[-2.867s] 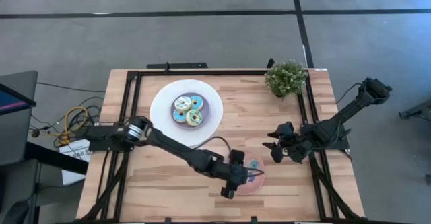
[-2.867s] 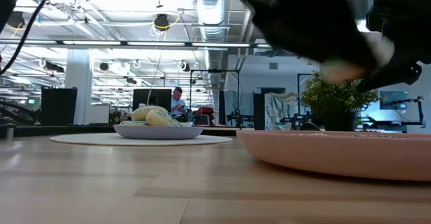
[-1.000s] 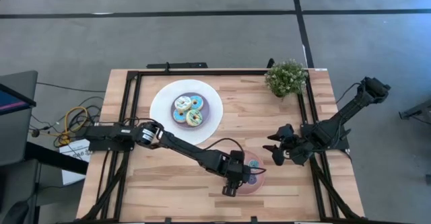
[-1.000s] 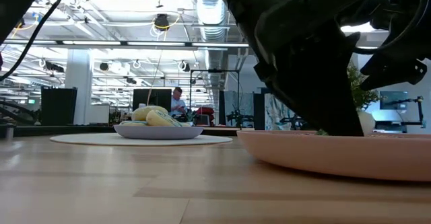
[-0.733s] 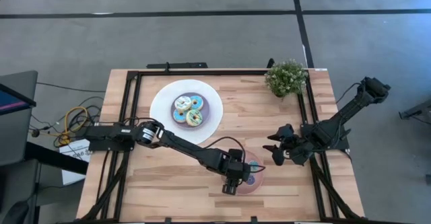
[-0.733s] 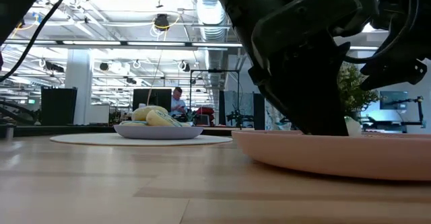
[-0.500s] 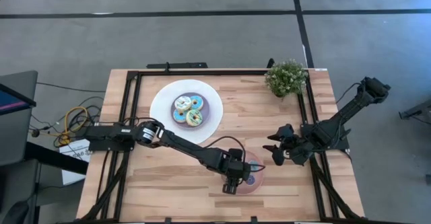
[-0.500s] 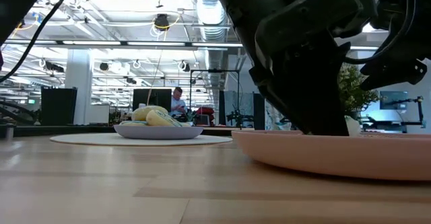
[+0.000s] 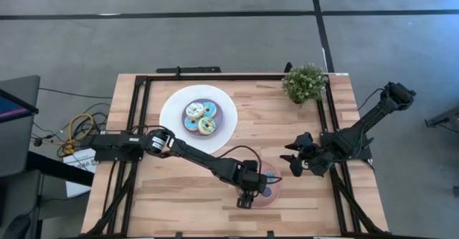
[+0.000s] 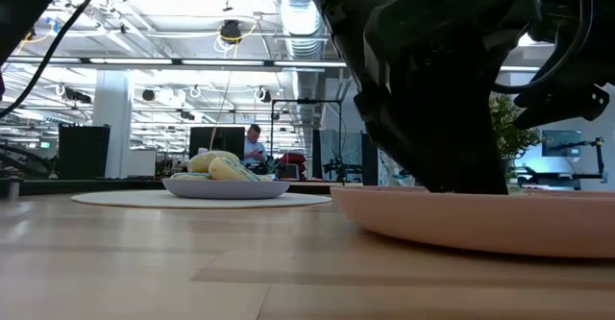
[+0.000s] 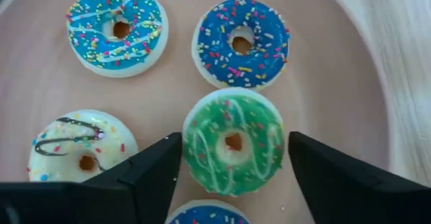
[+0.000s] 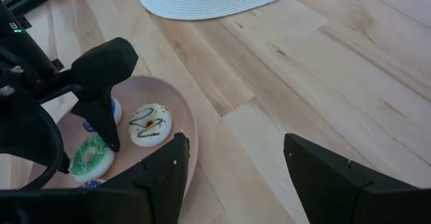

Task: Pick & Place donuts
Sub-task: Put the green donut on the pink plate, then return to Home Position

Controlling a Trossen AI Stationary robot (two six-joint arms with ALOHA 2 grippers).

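In the left wrist view, several mini donuts lie flat on the pink plate [image 11: 337, 83]: teal [image 11: 118, 25], dark blue [image 11: 240, 42], green [image 11: 234, 143], white with a dark drizzle [image 11: 81, 146], and a blue one partly cut off [image 11: 202, 214]. My left gripper [image 11: 232, 146] [image 9: 249, 185] is open over the plate, pointing down, with one finger on each side of the green donut and close to it. Three larger donuts [image 9: 200, 117] sit on a lilac plate on a white plate. My right gripper [image 9: 292, 161] waits open to the right of the pink plate.
A potted plant [image 9: 305, 82] stands at the far right corner. The white plate [image 9: 172, 110] with the lilac plate lies far left of centre. A black frame [image 9: 215, 76] runs around the table. Bare wood [image 9: 172, 196] shows near and left of the pink plate [image 9: 278, 178].
My left gripper, earlier higher up, has lowered the green donut onto the pink plate and in the last second has edged slightly toward the table's left. It has opened. The right arm and the other donuts have kept still.
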